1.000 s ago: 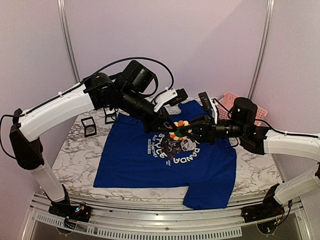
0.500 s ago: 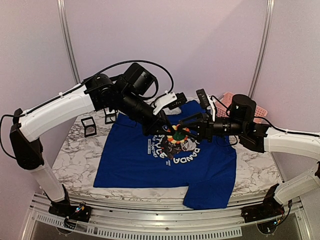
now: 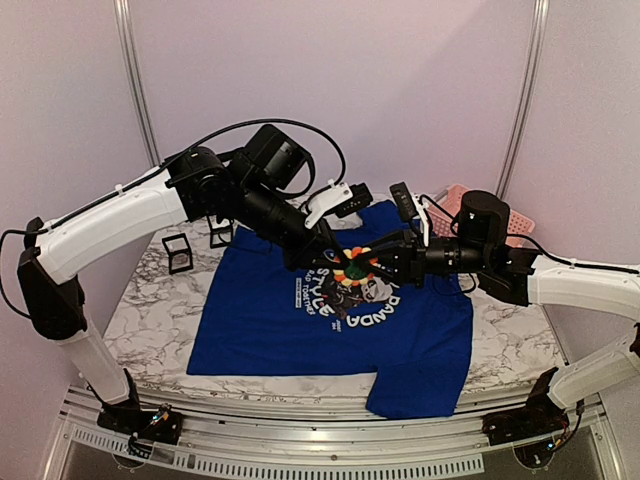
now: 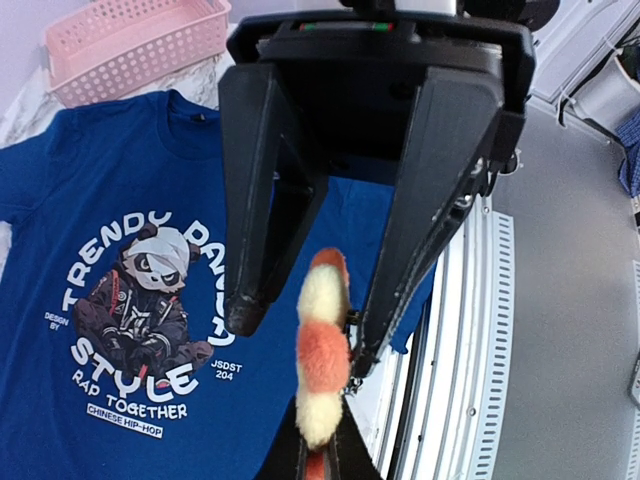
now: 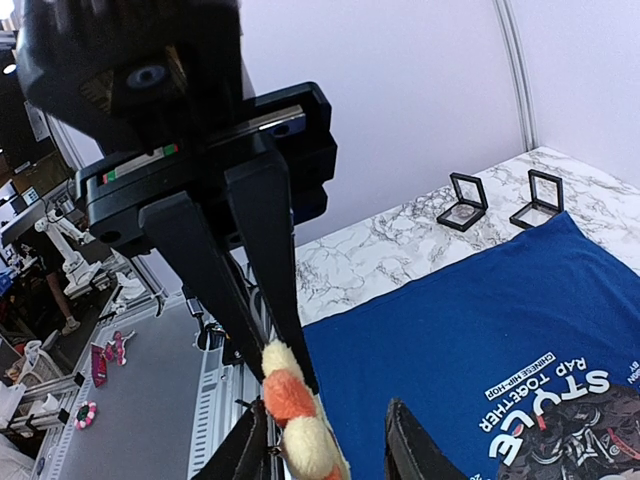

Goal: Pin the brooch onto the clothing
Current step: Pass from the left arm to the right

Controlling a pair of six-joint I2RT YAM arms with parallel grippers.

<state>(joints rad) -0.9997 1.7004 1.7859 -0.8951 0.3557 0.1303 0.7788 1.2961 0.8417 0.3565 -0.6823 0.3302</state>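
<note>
The brooch [image 3: 352,266], a fluffy flower of yellow and orange petals, hangs above the chest print of the clothing [image 3: 270,320], a blue panda T-shirt spread on the table. My left gripper [image 3: 338,253] comes in from the left and is shut on the brooch [image 4: 322,340]; its narrow fingers pinch the upper left edge. My right gripper [image 3: 368,262] faces it from the right, jaws apart and straddling the brooch [image 5: 290,395]. One right finger [image 4: 375,330] touches the metal pin at the brooch's back. The other stands off it.
Two small black square boxes [image 3: 178,252] [image 3: 220,232] stand on the marble table [image 3: 150,300] left of the shirt. A pink basket [image 3: 455,200] sits at the back right. One shirt sleeve hangs over the table's near edge [image 3: 415,400].
The brooch and both grippers have stayed at about the same height. The right jaws widened, then narrowed again around the brooch. The left gripper has kept its hold.
</note>
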